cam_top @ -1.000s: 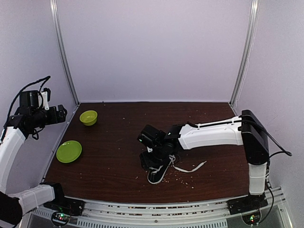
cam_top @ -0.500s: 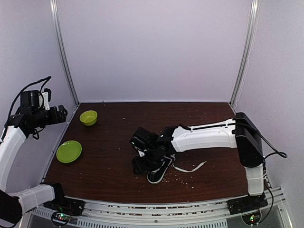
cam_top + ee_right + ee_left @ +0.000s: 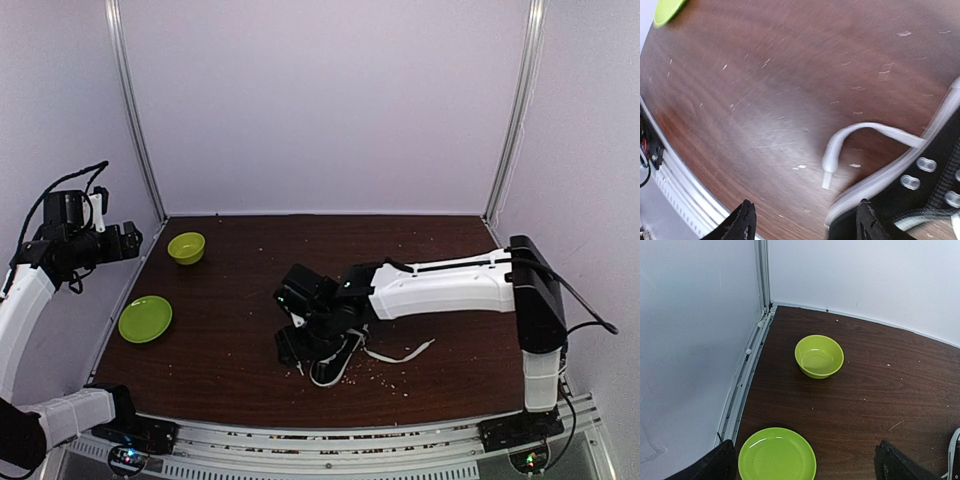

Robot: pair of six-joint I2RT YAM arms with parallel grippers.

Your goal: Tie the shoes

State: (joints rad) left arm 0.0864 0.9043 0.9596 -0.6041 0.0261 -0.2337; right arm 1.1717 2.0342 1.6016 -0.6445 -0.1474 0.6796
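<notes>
Right gripper has swung leftward over the sneaker at the table front-centre, fingers partly spread, apparently clamping nothing; left gripper aloft, wide open, empty.

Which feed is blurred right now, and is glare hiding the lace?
Right wrist view: motion-smeared, shoe edge streaked, yet the lace end is readable, no glare. Left wrist view: sharp, soft highlights on green bowl and plate. Top view: sharp, evenly lit.
</notes>
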